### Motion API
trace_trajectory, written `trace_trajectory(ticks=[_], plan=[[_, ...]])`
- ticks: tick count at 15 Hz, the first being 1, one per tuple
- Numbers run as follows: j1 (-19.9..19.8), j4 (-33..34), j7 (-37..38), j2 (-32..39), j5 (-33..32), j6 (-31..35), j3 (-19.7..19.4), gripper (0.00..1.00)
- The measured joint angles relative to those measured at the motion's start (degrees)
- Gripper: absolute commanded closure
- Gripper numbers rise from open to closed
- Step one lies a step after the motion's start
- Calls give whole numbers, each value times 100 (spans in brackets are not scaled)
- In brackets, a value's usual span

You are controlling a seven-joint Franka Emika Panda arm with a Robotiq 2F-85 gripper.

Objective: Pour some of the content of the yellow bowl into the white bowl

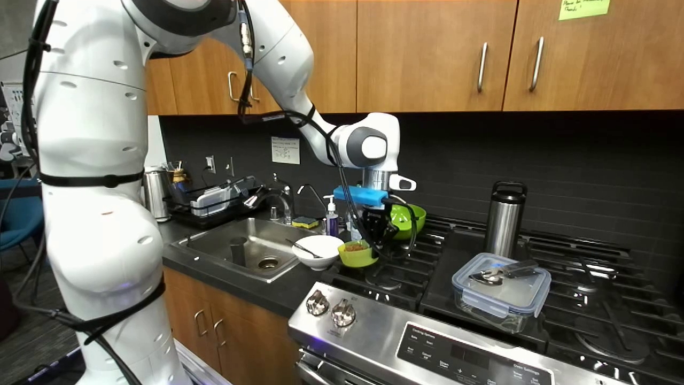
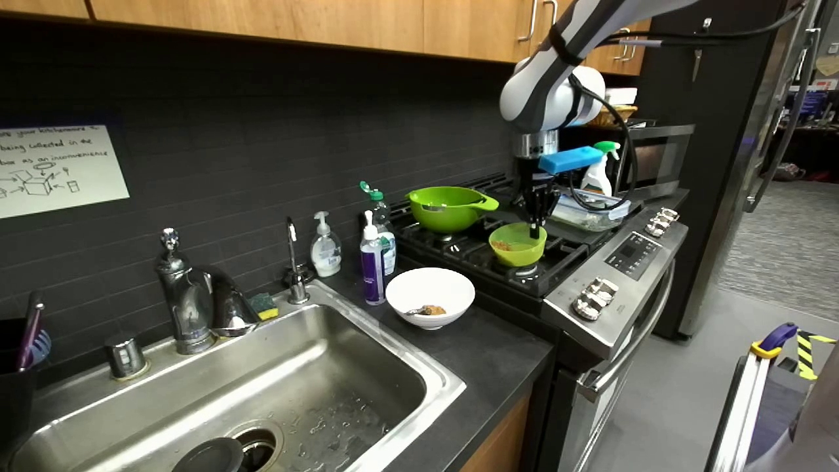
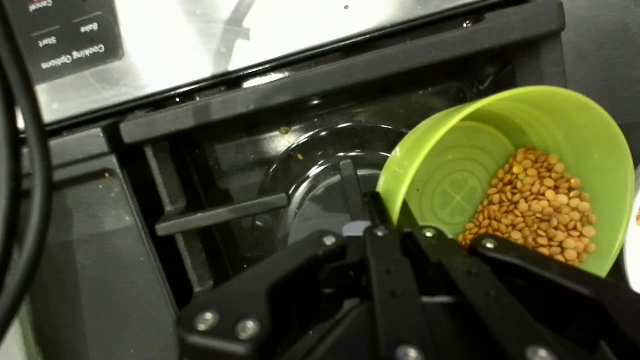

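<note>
Gripper (image 3: 392, 212): jaws clamped on the wall of the yellow bowl (image 2: 516, 255), one finger outside and one inside. The yellow bowl is above the front burner (image 2: 525, 270) on the sink (image 2: 196, 398) side of the stove (image 1: 374, 315); whether its base touches the grate (image 3: 350, 72) cannot be determined. Its lentils (image 3: 540, 210) are heaped on the side away from the gripper, toward the white bowl (image 2: 429, 286), with part of the bottom bare. The white bowl stands upright on the counter (image 2: 478, 347), between sink and stove, near the yellow bowl and apart from it. It contains a small quantity of lentils, and a utensil (image 1: 302, 248) leans on its rim. Also noted on the stove: the green bowl (image 2: 446, 213) at the rear, the lidded container (image 1: 499, 294) with cutlery (image 1: 489, 276) lying on top, and the flask (image 1: 505, 224) standing upright behind the container
</note>
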Motion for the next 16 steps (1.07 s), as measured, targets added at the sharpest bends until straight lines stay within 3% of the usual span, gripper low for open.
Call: trace_trajectory(ticks=[12,13,14,16], plan=[[-69,-91,-241,16,300,145,-51,98],[-79,-104,-263,16,332,163,-54,96],[-90,-117,-283,16,357,182,-54,71],[-104,-138,-300,16,386,216,-56,67]])
